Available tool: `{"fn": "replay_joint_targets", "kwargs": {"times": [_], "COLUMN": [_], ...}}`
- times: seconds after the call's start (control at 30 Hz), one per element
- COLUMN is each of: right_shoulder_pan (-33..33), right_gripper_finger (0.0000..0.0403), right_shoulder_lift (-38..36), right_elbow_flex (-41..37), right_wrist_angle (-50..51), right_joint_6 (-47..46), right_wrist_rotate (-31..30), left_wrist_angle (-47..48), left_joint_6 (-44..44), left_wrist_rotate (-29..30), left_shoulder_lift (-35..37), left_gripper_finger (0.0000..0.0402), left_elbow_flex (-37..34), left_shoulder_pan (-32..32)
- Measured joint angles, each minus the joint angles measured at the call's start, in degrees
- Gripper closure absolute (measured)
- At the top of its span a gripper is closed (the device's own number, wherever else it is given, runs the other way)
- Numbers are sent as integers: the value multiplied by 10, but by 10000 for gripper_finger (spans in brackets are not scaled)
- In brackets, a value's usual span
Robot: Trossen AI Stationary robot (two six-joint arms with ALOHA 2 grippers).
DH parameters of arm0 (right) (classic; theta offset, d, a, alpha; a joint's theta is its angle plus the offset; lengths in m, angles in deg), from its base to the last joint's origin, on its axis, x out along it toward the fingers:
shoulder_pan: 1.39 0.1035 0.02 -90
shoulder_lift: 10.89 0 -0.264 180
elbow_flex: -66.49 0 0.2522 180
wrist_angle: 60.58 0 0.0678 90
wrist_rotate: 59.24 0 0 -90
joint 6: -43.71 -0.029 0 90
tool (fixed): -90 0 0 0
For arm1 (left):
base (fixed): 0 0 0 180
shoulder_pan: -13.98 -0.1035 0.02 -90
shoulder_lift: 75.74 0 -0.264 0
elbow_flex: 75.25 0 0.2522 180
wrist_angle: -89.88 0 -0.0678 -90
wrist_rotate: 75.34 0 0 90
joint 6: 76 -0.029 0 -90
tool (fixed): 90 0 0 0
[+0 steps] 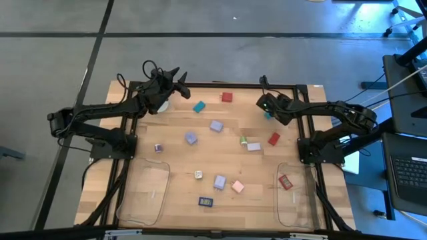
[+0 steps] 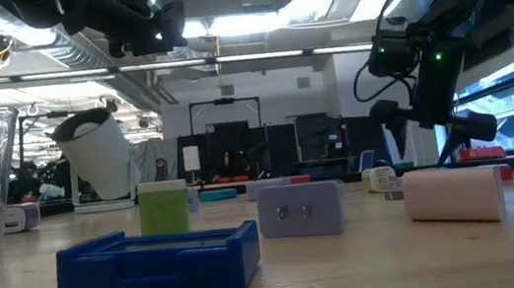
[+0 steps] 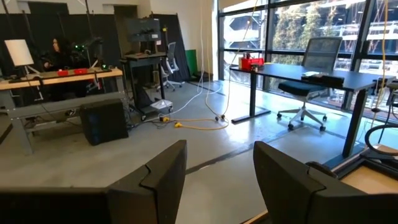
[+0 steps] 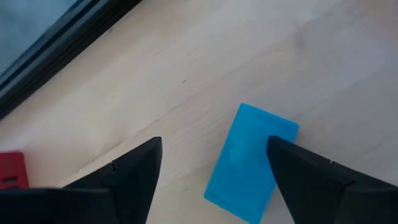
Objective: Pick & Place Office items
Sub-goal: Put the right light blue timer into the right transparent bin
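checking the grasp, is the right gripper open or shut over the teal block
Open: the right gripper has its dark fingers spread either side of the flat teal block, not clamping it.

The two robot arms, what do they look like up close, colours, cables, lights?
Both arms are dark, jointed links with black cables looping off them. The left gripper and right gripper each have two dark wedge-shaped fingers. A small green light glows near the right wrist.

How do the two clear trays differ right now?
The clear plastic tray on the left holds nothing visible; the clear plastic tray on the right holds one small red block. The left tray lies below the left arm, the right tray below the right arm. Both are transparent, at the table's near edge.
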Motion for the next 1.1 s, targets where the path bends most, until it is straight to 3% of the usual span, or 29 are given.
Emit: {"fn": "replay_joint_targets", "kwargs": {"times": [0.27, 0.43, 0.77, 0.93, 1.1], "right_shoulder_pan": [0, 6, 8, 8, 1], "right_gripper_finger": [108, 112, 116, 116, 118], "right_shoulder_lift": [0, 0, 55, 90, 117], "right_elbow_flex": [51, 73, 40, 44, 53], "right_wrist_angle": [73, 167, 110, 46, 59], "right_joint_6": [52, -8, -139, -103, -53], "right_wrist_rotate": [37, 33, 11, -24, -14], "left_wrist_angle": [4, 21, 29, 29, 30], "left_joint_6": [0, 0, 0, 0, 0], "left_wrist_rotate": [0, 0, 0, 0, 0], "left_shoulder_lift": [0, 0, 0, 0, 0], "left_gripper_finger": [219, 219, 219, 219, 219], "left_elbow_flex": [0, 0, 0, 0, 0], "left_shoulder_pan": [0, 0, 0, 0, 0]}}
